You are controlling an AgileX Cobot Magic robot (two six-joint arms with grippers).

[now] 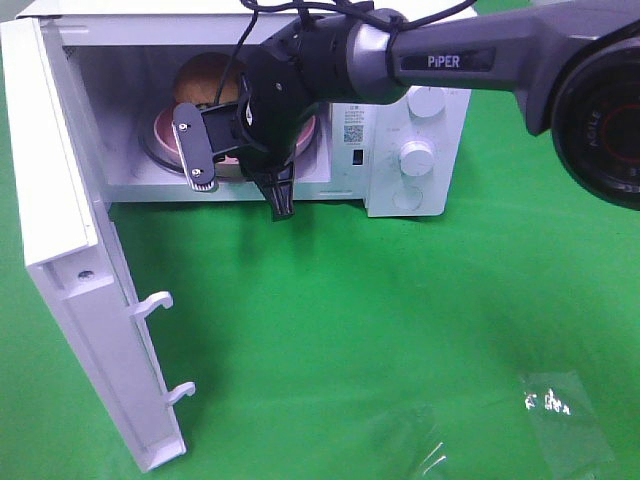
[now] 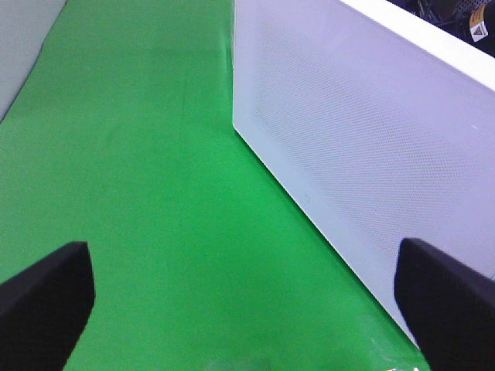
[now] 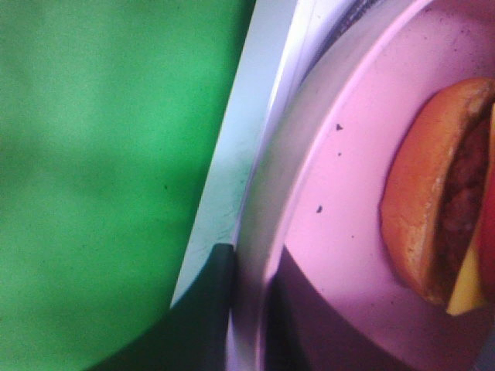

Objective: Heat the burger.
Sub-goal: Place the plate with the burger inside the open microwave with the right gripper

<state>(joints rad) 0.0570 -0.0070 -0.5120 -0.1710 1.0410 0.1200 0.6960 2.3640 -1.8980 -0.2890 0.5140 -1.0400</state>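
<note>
The burger (image 1: 203, 78) sits on a pink plate (image 1: 160, 132) inside the open microwave (image 1: 395, 190). In the right wrist view its golden bun, dark patty and yellow cheese (image 3: 433, 201) show close up on the plate (image 3: 348, 154). My right gripper (image 1: 225, 162) reaches into the oven's opening. It is shut on the plate's near rim (image 3: 251, 325), with one dark finger outside the rim and one on the plate. My left gripper (image 2: 244, 309) is open and empty, well above the green cloth beside a white panel (image 2: 371, 154). It is out of the overhead view.
The microwave door (image 1: 80, 250) stands swung wide open at the left, its latch hooks pointing right. Two dials (image 1: 417, 155) are on the oven's right panel. Two clear plastic wrappers (image 1: 560, 415) (image 1: 425, 450) lie on the green cloth at the front right.
</note>
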